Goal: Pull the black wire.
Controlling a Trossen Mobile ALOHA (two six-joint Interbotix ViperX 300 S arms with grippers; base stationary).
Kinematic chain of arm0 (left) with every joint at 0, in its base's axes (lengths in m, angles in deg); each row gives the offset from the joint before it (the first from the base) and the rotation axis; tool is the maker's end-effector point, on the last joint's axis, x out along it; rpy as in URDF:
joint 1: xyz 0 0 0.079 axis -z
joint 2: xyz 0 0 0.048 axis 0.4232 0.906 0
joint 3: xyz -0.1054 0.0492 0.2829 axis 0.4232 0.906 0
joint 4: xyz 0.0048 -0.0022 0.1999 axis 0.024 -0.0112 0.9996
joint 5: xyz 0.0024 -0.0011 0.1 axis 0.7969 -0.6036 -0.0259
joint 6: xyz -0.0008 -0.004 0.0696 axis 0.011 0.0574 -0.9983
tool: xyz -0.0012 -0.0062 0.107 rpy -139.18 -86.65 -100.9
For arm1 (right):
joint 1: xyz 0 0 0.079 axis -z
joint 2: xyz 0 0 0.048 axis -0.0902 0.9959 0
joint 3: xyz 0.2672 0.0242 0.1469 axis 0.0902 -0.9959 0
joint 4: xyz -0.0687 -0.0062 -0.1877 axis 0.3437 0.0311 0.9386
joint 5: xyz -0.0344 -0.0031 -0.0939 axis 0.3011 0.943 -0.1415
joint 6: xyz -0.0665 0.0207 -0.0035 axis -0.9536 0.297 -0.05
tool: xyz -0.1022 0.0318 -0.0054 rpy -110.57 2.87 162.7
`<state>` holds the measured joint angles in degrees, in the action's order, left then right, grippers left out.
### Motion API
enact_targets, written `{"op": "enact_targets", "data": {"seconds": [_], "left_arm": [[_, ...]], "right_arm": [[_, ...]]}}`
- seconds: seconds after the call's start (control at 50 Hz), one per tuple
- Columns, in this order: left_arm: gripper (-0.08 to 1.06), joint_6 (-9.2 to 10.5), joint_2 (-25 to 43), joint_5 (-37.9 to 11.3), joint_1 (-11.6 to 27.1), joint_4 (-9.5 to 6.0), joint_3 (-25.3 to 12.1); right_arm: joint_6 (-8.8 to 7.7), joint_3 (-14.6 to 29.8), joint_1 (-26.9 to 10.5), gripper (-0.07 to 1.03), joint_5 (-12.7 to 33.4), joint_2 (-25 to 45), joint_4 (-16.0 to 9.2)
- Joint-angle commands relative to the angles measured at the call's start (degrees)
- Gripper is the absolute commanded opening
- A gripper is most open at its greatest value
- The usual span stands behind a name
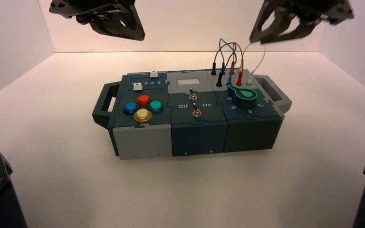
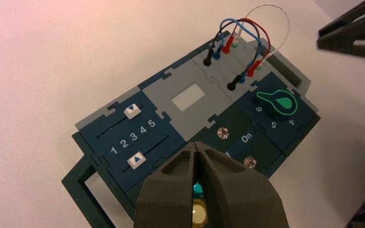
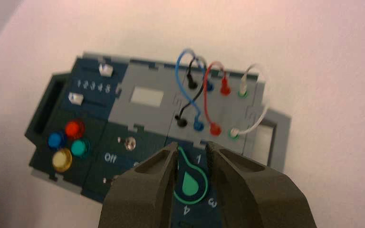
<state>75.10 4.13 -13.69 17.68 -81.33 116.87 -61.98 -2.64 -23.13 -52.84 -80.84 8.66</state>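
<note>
black wire (image 2: 258, 34) arches plugged in, upper right of the frame; your right gripper (image 3: 191, 148) hovers near, parted, empty.

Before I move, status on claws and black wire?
Left claw shut, above box's left. Right claw open, above box's right. Black wire plugged both ends; blue wire crosses it.

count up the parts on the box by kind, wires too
buttons: 4
sliders: 2
switches: 2
knob: 1
wires: 4
total: 13
</note>
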Motion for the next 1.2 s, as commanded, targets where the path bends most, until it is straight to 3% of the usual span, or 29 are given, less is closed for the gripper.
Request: {"op": "enact_targets", "data": {"seconds": [0.02,0.16,0.52,1.2], "left_arm": [[-0.03,0.26,0.3,0.6,0.3,0.0,-1.3],[-0.03,0.26,0.4,0.5,0.3,0.0,-1.3],[-0.03,0.26,0.5,0.5,0.3,0.0,-1.4],[-0.03,0.26,1.0,0.6,0.3,0.0,-1.4]], "right_arm": [[0.18,1.9,-1.1,0.39,-0.3,2.7,-0.4],[0.18,2.5,-1.1,0.47,-0.2,5.4,-0.8],[0.18,8.1,-5.2,0.42,-0.3,15.6,-1.4],[0.0,12.9,-5.4,0.4,-3.7,25.0,-1.4]]}}
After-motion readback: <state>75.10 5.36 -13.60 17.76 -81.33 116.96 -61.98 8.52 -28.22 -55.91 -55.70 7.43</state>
